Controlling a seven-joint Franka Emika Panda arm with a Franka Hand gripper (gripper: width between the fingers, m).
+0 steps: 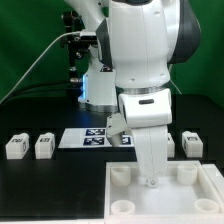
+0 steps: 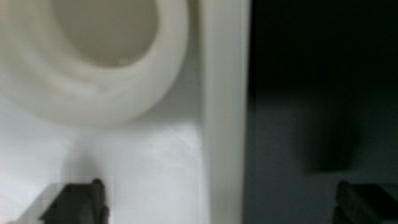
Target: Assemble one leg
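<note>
Several small white legs with black-and-white tags lie on the black table: two at the exterior view's left [image 1: 15,146] [image 1: 44,146] and one at the right [image 1: 192,143], with another [image 1: 166,139] partly hidden behind the arm. My gripper [image 1: 150,178] is low over the far rim of the large white tray [image 1: 205,195]. In the wrist view the gripper [image 2: 222,205] is open. Its dark fingertips [image 2: 79,202] stand wide apart, astride the tray's rim [image 2: 221,120], beside a round corner socket [image 2: 98,55]. Nothing is held between them.
The marker board [image 1: 88,138] lies behind the tray, partly hidden by the arm. The tray has round sockets [image 1: 120,176] [image 1: 184,172] at its corners. The arm's base and cables stand at the back.
</note>
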